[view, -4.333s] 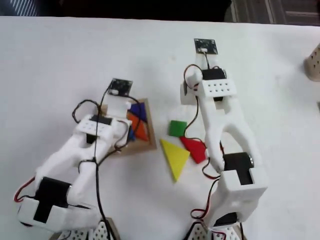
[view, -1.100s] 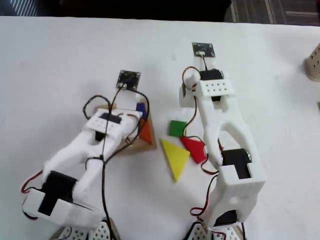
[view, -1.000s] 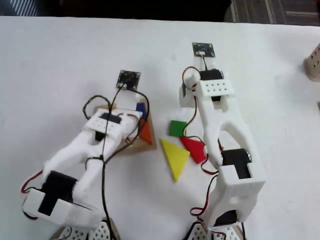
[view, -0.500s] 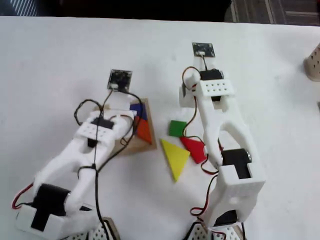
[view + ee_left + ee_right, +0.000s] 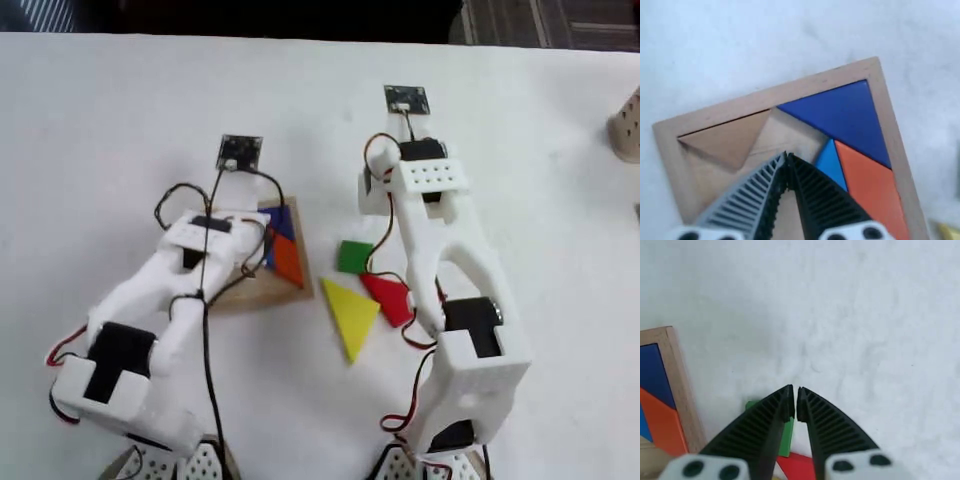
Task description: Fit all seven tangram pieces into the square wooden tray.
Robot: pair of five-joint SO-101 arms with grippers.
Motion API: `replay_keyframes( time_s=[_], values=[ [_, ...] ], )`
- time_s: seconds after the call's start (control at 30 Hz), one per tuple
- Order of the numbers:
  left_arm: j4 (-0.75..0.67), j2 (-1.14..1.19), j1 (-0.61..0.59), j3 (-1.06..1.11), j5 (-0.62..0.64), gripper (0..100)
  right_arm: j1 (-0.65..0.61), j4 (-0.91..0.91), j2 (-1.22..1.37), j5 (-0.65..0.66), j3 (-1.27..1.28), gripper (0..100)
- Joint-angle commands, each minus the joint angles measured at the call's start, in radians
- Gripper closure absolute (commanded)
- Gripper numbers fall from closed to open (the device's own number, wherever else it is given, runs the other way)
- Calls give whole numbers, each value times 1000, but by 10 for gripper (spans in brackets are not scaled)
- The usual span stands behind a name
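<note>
- Left gripper (image 5: 786, 162): fingers pressed together, nothing held. It hangs over the bare wooden floor of the tray, with its tips next to the light blue triangle (image 5: 830, 162).
- Right gripper (image 5: 794, 399): fingers closed to a thin slit, nothing held. It hangs over the white table (image 5: 120, 120), just above the green square (image 5: 354, 256).
- Square wooden tray (image 5: 790, 90): one, lying on the table under the left arm.
- Pieces visible in the tray: four. These are the dark blue triangle (image 5: 845, 112), the light blue triangle and an orange piece (image 5: 867, 185), all touching each other along the side of the tray nearer the right arm, and a plain wood-coloured triangle in another corner.
- Pieces loose on the table: three. The green square, a red piece (image 5: 388, 296) and a yellow triangle (image 5: 349, 310) lie between the tray and the right arm.
- Obstruction: in the high view the left arm covers the tray's left part, and the right arm overlaps the edge of the red piece.
- Surroundings: one perforated beige object (image 5: 627, 125) stands at the table's edge.
- Change over the last half second: the left arm's elbow has swung up-table. The tray, the loose pieces and the right arm are unchanged.
</note>
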Motion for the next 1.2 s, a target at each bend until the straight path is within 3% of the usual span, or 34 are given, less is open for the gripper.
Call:
replay_keyframes(
  time_s=[0.0, 0.4, 0.6, 0.73, 0.97, 1.17],
  values=[
    [8, -4, -1, -49, 9, 978, -10, -15, -5, -9, -41, 981],
    [6, -12, 18, -55, 8, 978, -10, -15, -7, -9, -43, 981],
    [3, -154, -76, -11, 8, 978, -12, 41, -16, -11, -43, 981],
    [-81, -205, -122, 57, 8, 977, -53, 102, -56, -89, -31, 980],
    [-129, -205, -216, 71, 8, 977, -79, 113, -220, -100, 144, 971],
    [-129, -205, -231, 71, 8, 977, -96, -7, -377, -192, 370, 877]
  ],
)
